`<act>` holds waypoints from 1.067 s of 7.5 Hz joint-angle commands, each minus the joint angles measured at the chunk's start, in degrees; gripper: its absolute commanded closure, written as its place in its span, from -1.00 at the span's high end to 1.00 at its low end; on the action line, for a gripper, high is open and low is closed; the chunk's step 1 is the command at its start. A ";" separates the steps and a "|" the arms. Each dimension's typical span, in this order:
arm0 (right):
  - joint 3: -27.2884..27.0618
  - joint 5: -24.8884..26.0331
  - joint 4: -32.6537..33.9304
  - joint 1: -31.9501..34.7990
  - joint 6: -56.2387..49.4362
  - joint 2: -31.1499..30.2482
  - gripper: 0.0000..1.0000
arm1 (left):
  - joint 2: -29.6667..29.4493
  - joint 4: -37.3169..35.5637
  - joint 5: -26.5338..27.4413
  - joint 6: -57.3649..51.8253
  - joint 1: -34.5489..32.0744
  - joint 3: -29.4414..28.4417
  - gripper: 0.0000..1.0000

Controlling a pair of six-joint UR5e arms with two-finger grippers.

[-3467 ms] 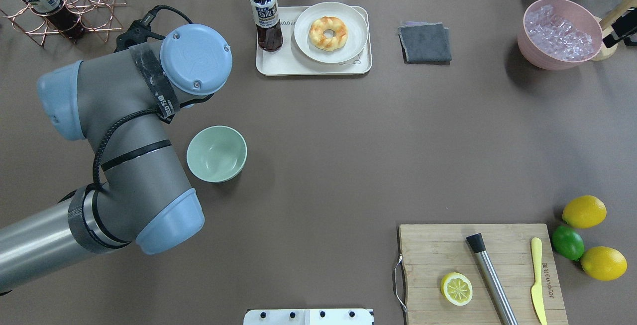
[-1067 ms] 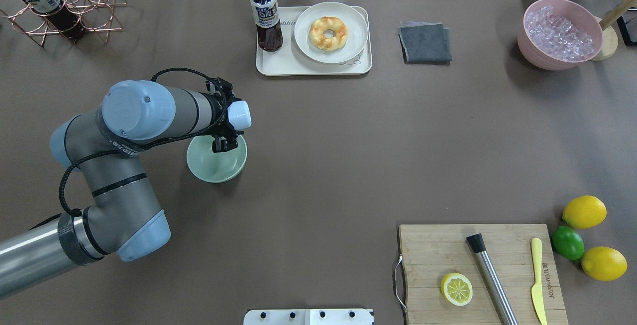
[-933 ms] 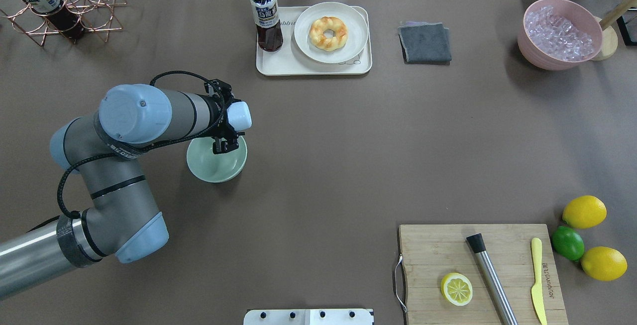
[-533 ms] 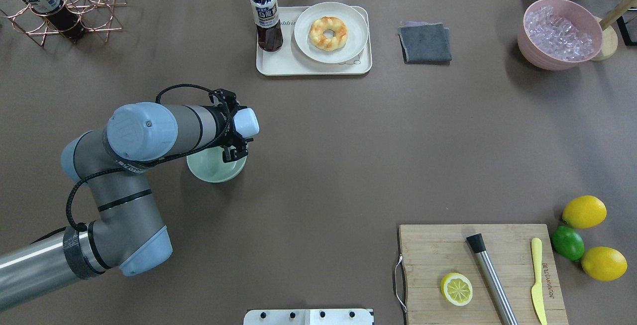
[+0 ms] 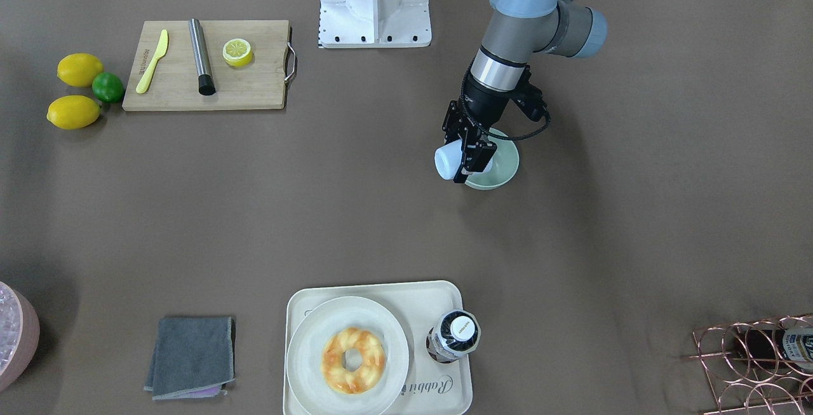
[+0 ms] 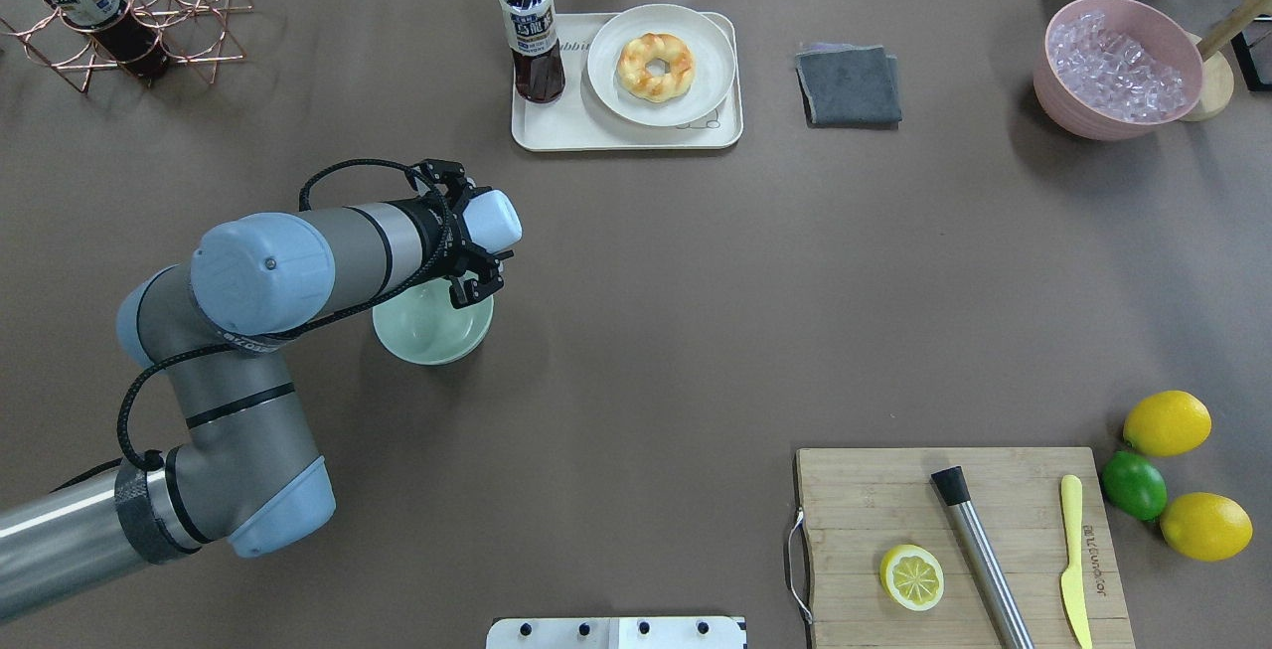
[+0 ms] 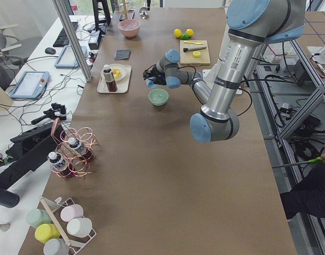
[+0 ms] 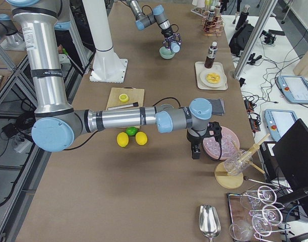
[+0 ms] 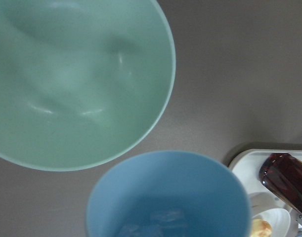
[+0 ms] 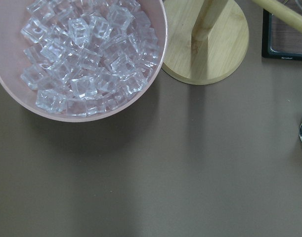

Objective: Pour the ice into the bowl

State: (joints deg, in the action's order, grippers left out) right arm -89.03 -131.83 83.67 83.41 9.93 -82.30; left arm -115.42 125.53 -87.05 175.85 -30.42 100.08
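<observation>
The left fingers (image 6: 467, 278) clamp a tilted blue cup (image 6: 497, 219) holding ice (image 9: 163, 217) above the green bowl (image 6: 429, 333). The right fingers (image 8: 195, 149): open and empty.

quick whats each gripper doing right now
Left gripper: closed on the light blue cup, with ice inside it.
Right gripper: open and empty, by the pink tub.

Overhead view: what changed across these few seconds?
The left hand, shut on the light blue cup, swung out over the bowl's far rim, then edged rightward in that view. The ice sits in the cup, unpoured; the bowl stays put and empty. The right hand moved out of view at the right edge; everything else is unmoved.
</observation>
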 commanded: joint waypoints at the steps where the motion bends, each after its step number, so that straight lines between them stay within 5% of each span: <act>1: -0.35 0.00 0.00 0.00 0.00 -0.23 0.98 | 4.22 9.08 5.72 2.47 0.36 -0.06 0.09; 8: -0.26 0.00 0.00 0.09 -0.09 -0.14 0.98 | 5.20 13.08 11.99 6.26 1.50 -0.68 0.09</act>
State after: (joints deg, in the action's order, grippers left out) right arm -89.38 -131.84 83.67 83.42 9.93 -82.53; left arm -110.09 138.08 -76.34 181.18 -29.06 99.16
